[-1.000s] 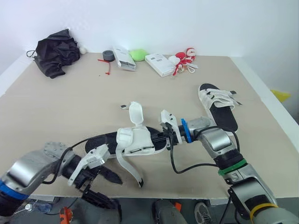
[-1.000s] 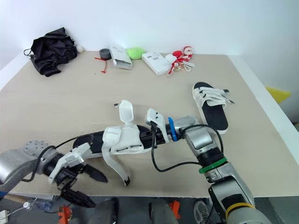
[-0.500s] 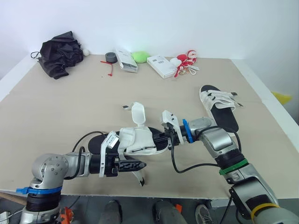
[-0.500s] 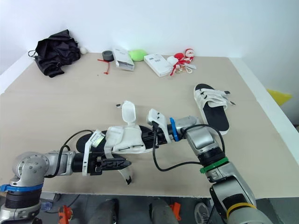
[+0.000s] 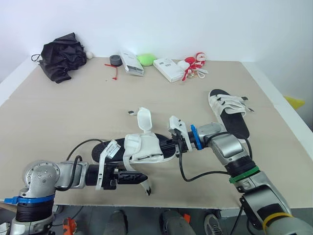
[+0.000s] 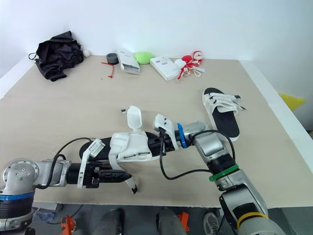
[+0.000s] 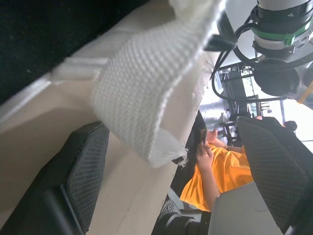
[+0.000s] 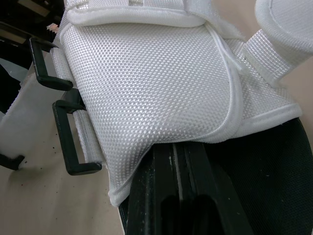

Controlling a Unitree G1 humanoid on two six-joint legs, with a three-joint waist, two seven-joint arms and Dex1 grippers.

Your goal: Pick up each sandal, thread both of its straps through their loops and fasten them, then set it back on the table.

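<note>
Our left pincer (image 5: 139, 177) had risen to the loose strap (image 7: 146, 93), released, with its fingers (image 7: 85, 171) either side of it. Our right pincer (image 5: 168, 145) stayed clenched on the sandal (image 5: 146, 147), so we judged threading could start.

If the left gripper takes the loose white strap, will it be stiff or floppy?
Probably floppy: the strap droops in a curve from the sandal. Its coarse weave should grip well. Looks light, so it may swing off the left gripper.

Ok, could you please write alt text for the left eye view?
The robot's right hand holds a black sandal with white straps near the front edge of the table, while the left hand reaches toward its loose hanging strap. A second sandal lies to the right.
</note>
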